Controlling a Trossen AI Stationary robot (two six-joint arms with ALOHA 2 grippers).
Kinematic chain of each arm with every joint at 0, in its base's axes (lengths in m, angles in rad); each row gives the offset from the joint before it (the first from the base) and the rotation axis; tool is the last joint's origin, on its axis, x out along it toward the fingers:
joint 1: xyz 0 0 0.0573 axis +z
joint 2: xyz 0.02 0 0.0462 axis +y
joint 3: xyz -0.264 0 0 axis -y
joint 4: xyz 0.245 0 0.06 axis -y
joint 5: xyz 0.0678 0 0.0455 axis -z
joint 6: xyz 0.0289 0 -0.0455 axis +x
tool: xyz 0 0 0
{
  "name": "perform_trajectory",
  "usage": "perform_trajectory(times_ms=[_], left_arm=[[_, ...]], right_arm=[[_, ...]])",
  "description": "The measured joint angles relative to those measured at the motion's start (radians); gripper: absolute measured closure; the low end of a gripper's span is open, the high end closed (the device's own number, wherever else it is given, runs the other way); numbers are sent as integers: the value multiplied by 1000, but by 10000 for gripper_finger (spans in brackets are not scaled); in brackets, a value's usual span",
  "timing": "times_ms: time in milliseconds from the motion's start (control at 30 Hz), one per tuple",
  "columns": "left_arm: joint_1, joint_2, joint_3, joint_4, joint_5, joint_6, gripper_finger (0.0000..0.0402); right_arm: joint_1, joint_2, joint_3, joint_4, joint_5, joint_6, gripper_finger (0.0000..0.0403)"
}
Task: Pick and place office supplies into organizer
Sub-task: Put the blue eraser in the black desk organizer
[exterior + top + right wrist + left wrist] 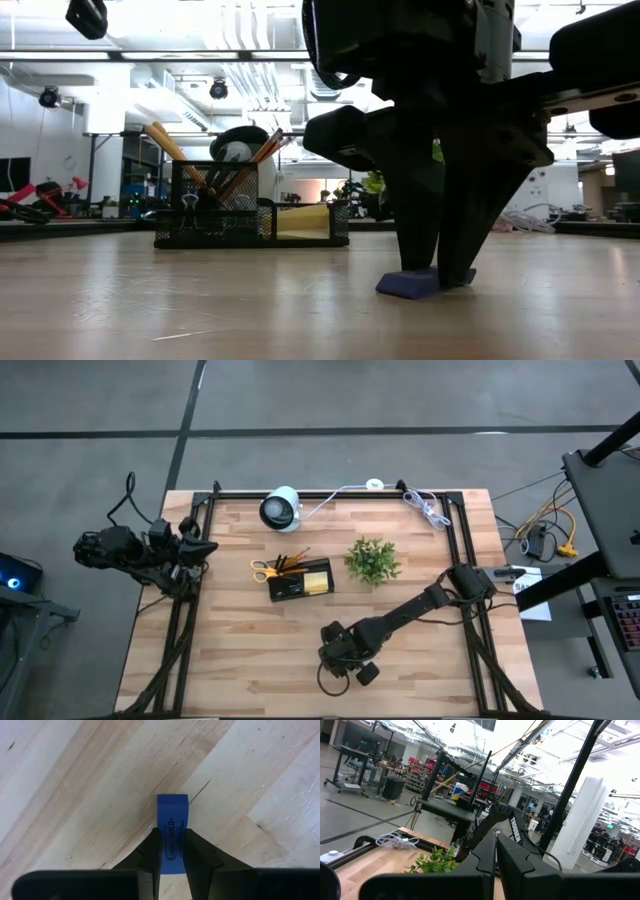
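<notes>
My right claw (pixel 170 851) is squeezed tight on the little blue piece (pixel 172 820), low on the worktop (pixel 75 795), w/ pencils, scissors & pad in the organizer (pixel 298 582) far off, so it's nearly done.

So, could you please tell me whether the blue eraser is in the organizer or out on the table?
Out: the blue eraser lies on the bare wood, pinched by the right gripper, apart from the organizer.
</notes>
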Motion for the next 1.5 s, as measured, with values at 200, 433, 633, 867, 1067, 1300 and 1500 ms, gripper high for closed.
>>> perform_trajectory(times_ms=[200, 433, 633, 867, 1067, 1300, 1500], left_arm=[[0, 0, 0, 0, 0, 0, 402], [0, 0, 0, 0, 0, 0, 402], [0, 0, 0, 1, 0, 0, 402], [0, 0, 0, 1, 0, 0, 402], [0, 0, 0, 1, 0, 0, 402], [0, 0, 0, 1, 0, -1, 402], [0, 0, 0, 1, 0, -2, 402]], right_arm=[[-5, 2, 16, -15, -4, 1, 349], [-29, 2, 52, -5, 14, 1, 349], [-60, 1, 108, -6, 20, -2, 349], [-121, -2, 191, 16, 108, -15, 349], [-183, -3, 213, 122, 153, 5, 349], [-244, -3, 213, 261, 225, 0, 349], [-304, -3, 213, 336, 299, 0, 349]])
